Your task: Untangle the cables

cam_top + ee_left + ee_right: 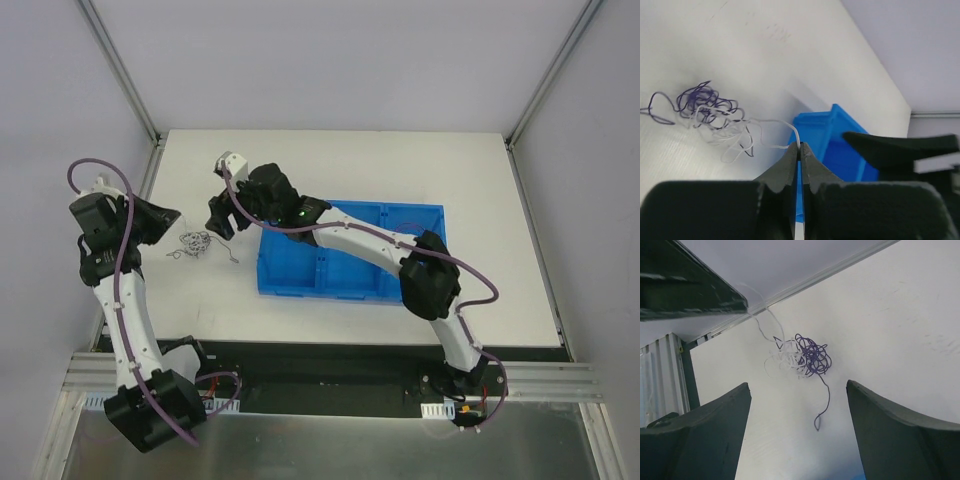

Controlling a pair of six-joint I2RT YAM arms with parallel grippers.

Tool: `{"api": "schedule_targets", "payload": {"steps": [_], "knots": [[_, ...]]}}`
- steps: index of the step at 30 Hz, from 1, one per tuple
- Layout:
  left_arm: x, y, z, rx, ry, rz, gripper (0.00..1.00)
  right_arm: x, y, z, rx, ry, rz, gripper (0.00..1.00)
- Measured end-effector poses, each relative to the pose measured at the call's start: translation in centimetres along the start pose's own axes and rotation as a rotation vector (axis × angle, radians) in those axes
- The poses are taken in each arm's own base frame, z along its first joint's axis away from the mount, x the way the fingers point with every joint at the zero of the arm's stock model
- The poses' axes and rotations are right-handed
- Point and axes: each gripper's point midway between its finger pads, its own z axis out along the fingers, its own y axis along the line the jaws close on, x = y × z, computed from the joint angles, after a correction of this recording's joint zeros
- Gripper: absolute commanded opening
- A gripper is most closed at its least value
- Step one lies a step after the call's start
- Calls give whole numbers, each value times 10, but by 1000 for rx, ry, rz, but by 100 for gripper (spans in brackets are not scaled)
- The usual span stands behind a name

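The cables (196, 242) lie on the white table as a small clump of purple and white wire; no red wire shows in the clump. In the left wrist view the clump (710, 107) lies ahead, and my left gripper (800, 146) is shut on a white strand that leads out of it. My right gripper (798, 385) is open wide and empty, hovering just short of the clump (802, 356). A loose purple tail (826, 400) trails toward it. In the top view the left gripper (165, 222) is left of the clump and the right gripper (222, 222) is right of it.
A blue divided bin (350, 250) stands on the table to the right of the clump, under the right arm; it also shows in the left wrist view (840, 145). The table's left edge and a frame post are close to the left arm.
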Motion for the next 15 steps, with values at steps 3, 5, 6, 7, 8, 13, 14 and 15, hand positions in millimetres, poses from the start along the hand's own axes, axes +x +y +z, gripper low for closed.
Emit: {"api": "schedule_targets", "payload": {"steps": [3,5,6,7,8,13,14,15], "knots": [[-11,-29,-21,71,-52,25,0,18,4,20,-31,31,40,77],[-17,-47,-32,111,-72,26,0,27,7,30,-53,47,74,75],[-19,-53,-36,127,-78,28,0,31,9,35,-65,52,94,75],[-22,-61,-41,144,-83,24,0,33,11,40,-79,55,114,74],[-25,-69,-46,159,-91,21,0,35,14,44,-89,56,131,74],[-46,-113,-76,249,-151,15,0,35,21,61,-114,44,205,71],[-51,-123,-84,269,-169,16,0,34,21,65,-115,38,220,66],[-55,-133,-93,289,-189,20,0,33,20,68,-113,33,233,61]]}}
